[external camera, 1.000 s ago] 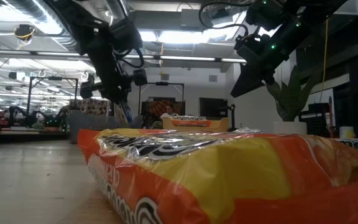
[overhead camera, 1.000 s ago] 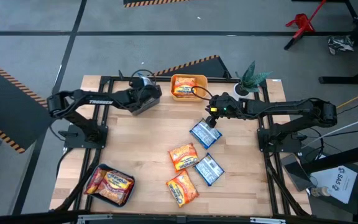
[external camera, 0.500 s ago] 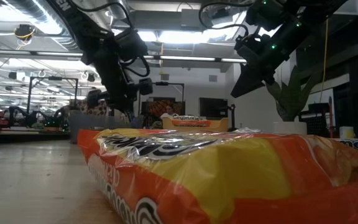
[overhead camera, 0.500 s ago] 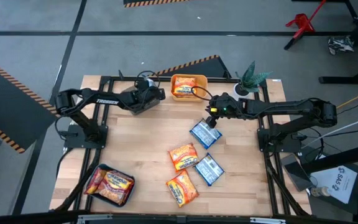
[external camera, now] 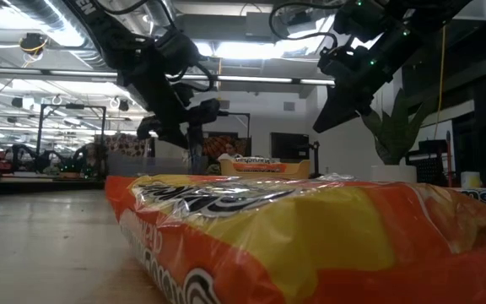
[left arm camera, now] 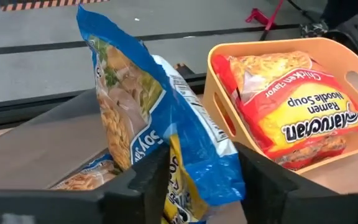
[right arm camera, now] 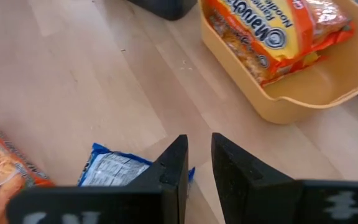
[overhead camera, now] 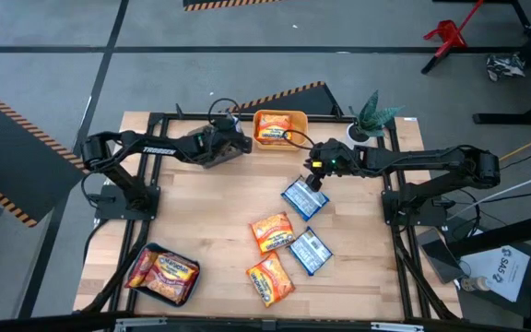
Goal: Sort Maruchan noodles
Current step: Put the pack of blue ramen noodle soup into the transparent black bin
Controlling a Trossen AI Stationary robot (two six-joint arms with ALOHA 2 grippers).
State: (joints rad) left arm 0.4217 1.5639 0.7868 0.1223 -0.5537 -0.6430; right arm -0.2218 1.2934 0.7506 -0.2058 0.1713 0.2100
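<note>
Four loose packets lie around the middle of the table (overhead camera: pixel 201 212): one blue (overhead camera: pixel 302 195), one orange (overhead camera: pixel 271 231), a second blue (overhead camera: pixel 310 251) and a second orange (overhead camera: pixel 270 279). The table's left-centre is bare wood.

Three bins hold the sorted stock. A grey bin (left arm camera: pixel 42 143) at the far edge contains a blue-labelled packet (left arm camera: pixel 82 180). Just beside it, an orange bin (left arm camera: pixel 272 45) holds orange packets (left arm camera: pixel 297 112). A dark bin (overhead camera: pixel 159 247) at the near left corner holds red-orange packets (overhead camera: pixel 162 270).

The left gripper (overhead camera: pixel 231 145) sits over the grey bin with an upright blue packet (left arm camera: pixel 135 93) inside it; whether the packet is clamped or released cannot be told. The right gripper (overhead camera: pixel 313 172) hangs above the first blue packet, near the orange bin, nearly closed and holding nothing.

Only the left wrist view shows the grey bin's contents. The low view is largely filled by a foreground orange packet (external camera: pixel 310 245).
</note>
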